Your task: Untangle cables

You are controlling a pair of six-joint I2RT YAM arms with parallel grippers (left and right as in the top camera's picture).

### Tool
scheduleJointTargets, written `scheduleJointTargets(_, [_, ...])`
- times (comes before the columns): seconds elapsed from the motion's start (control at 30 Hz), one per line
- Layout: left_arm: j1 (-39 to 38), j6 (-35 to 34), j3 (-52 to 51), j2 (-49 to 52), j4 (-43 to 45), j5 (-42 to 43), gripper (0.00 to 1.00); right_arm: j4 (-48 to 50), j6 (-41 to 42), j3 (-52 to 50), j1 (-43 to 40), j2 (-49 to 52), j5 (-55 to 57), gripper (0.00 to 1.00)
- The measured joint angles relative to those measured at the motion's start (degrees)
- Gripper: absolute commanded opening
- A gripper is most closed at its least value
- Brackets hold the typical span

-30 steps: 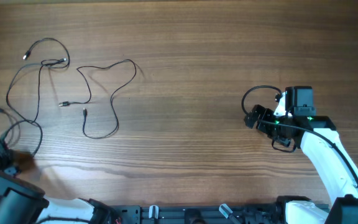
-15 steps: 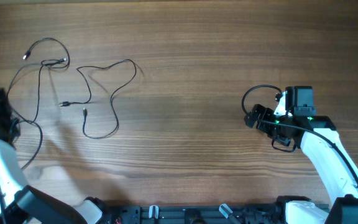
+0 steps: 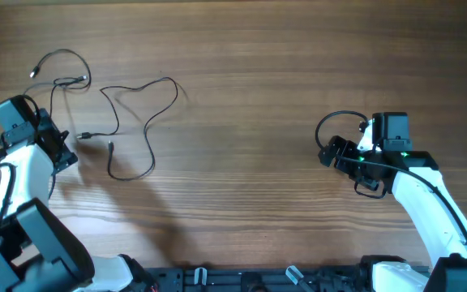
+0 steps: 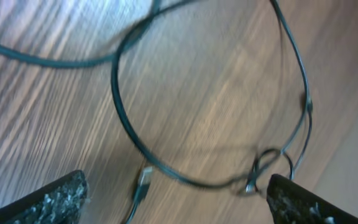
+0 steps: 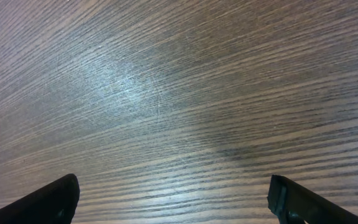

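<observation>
Nearest the robot's base, the right gripper (image 3: 328, 152) hovers over the right half of the brown wood-grain surface (image 3: 250, 97). Its jaws are spread wide with nothing between them, and its wrist view shows only bare wood, so it appears parked out of the way, well apart from the work. The thicker black cord (image 3: 324, 123) looping beside it runs to its own camera and is no part of the job. On the left, the left gripper (image 3: 60, 149) hangs just beside the thin black flexible cables with small plug ends (image 3: 147, 130), jaws wide apart and holding nothing. In its wrist view a curved run of cable (image 4: 118, 109) and a small plug (image 4: 143, 182) lie on the wood between its dark fingertips (image 4: 58, 198), which suggests it is lining up for a pick. Farther out, the cables sprawl in loose loops across the far left of the surface, crossing in places, so the untangling looks unfinished.
</observation>
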Motion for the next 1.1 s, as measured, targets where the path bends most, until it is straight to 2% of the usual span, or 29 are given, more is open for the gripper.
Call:
scheduleJointTargets(0.07, [0.0, -0.9, 0.0, 0.98, 1.14, -1.64, 0.51, 0.0, 0.0, 0.0, 0.0, 0.0, 0.0, 1.0])
scheduleJointTargets(0.13, [0.0, -1.77, 0.0, 1.84, 1.57, -2.78, 0.2, 0.09, 0.17, 0.0, 0.0, 0.0, 0.0, 1.0])
scheduleJointTargets(0.17, [-0.02, -1.97, 0.0, 2.21, 1.68, -2.97, 0.1, 0.11, 0.42, 0.0, 0.0, 0.0, 0.0, 1.0])
scheduleJointTargets(0.2, [-0.04, -2.08, 0.0, 2.49, 1.88, -3.26, 0.04, 0.11, 0.61, 0.0, 0.0, 0.0, 0.0, 1.0])
scheduleJointTargets(0.37, [-0.09, -2.14, -0.07, 3.04, 8.74, -3.85, 0.04, 0.17, 1.51, 0.0, 0.0, 0.0, 0.0, 0.99])
scheduleJointTargets(0.5, [-0.44, -0.72, -0.24, 3.13, 19.17, -4.04, 0.04, 0.17, 1.99, 0.0, 0.0, 0.0, 0.0, 1.0])
scheduleJointTargets(0.6, [-1.53, 3.56, -0.28, 3.8, 31.45, -4.02, 0.04, 0.42, 2.54, 0.0, 0.0, 0.0, 0.02, 1.0])
scheduleJointTargets(0.7, [-2.32, 5.88, -0.26, 5.55, 38.05, -4.07, 0.04, 0.48, 2.97, 0.0, 0.0, 0.0, 0.02, 1.0])
scheduleJointTargets(0.8, [-2.38, 7.72, -0.11, 10.64, 41.51, -4.11, 0.04, 0.59, 3.19, 0.0, 0.0, 0.0, 0.04, 1.0])
scheduleJointTargets(0.9, [-2.38, 12.68, 2.49, 17.22, 41.48, -3.93, 0.04, 0.57, 3.19, 0.0, 0.0, 0.0, 0.04, 1.0])
scheduleJointTargets(0.93, [-2.38, 14.36, 3.61, 18.71, 41.31, -3.58, 0.05, 0.59, 3.19, 0.0, 0.0, 0.0, 0.04, 1.0])
scheduleJointTargets(0.97, [-2.34, 17.18, 6.1, 20.81, 40.54, -2.4, 0.13, 0.57, 3.19, 0.0, 0.0, 0.0, 0.04, 1.0])
scheduleJointTargets(1.0, [-2.34, 19.43, 8.59, 22.27, 39.36, -1.27, 0.33, 0.55, 3.63, 0.0, 0.0, 0.0, 0.04, 1.0])
scheduleJointTargets(1.03, [-2.34, 21.24, 10.36, 22.86, 38.21, -0.55, 0.5, 0.57, 3.8, 0.0, 0.0, 0.0, 0.04, 1.0])
scheduleJointTargets(1.1, [-2.34, 23.39, 15.28, 23.15, 33.2, 1.01, 1.0, 0.55, 4.83, 0.0, 0.0, 0.0, 0.04, 1.0])
